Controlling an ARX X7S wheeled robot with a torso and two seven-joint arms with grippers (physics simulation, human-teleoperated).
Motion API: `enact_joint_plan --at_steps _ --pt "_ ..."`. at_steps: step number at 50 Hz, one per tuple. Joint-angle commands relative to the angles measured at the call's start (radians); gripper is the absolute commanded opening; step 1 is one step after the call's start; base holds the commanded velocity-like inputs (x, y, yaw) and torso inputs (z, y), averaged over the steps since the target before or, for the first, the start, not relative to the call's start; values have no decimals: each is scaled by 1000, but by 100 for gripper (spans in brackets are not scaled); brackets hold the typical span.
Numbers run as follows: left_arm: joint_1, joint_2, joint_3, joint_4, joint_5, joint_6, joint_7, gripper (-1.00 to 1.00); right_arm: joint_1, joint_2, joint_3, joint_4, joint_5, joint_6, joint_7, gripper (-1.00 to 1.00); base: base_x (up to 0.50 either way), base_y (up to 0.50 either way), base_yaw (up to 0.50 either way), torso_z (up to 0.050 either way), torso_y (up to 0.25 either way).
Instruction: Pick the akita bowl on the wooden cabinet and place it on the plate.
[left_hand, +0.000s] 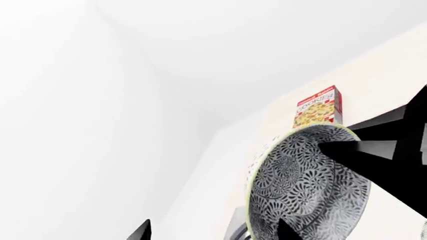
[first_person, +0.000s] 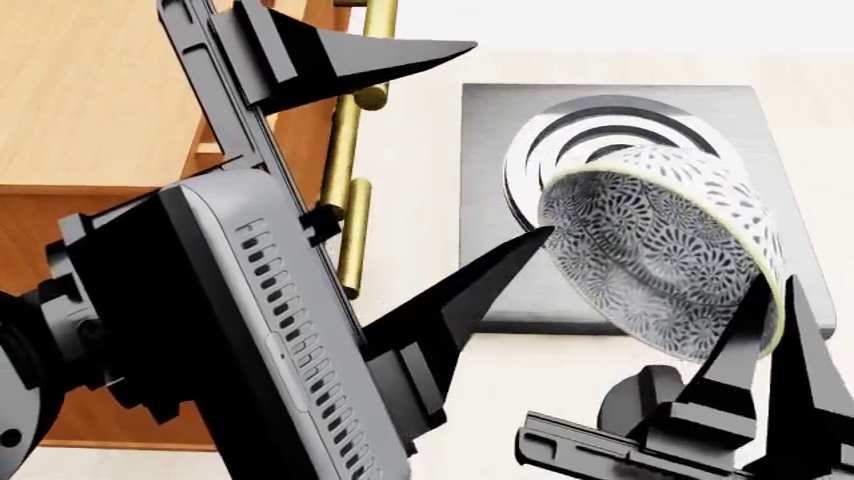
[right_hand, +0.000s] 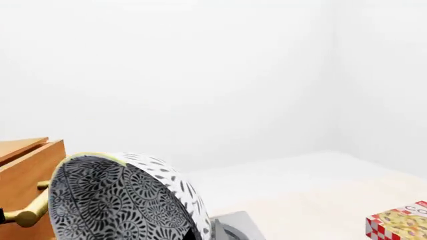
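White room, bowl (first_person: 661, 250) tilted, plate unseen

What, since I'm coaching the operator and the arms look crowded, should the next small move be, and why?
Probably draw the right gripper back toward the wooden cabinet. The left gripper seems to pinch the tilted akita bowl by its rim above the stove plate, while the open right gripper's lower finger points at the bowl. No plate is in view.
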Motion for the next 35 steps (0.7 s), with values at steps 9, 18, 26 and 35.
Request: enact_joint_plan --at_steps 9,18,26,35 --pt "-1 4 0 -3 -6 -23 -18 100 -55 -24 208 -14 109 101 91 -100 0 0 0 0 0" --pt "6 10 -36 -10 -38 -51 -47 100 -91 -31 291 -28 133 159 101 -100 0 0 0 0 1" --pt "38 40 -118 -40 -51 -2 -97 100 -129 -28 344 -43 148 133 92 -100 0 0 0 0 0" --pt "1 61 -159 -91 -122 -97 -116 100 -155 -17 382 -53 152 122 100 -100 0 0 0 0 0"
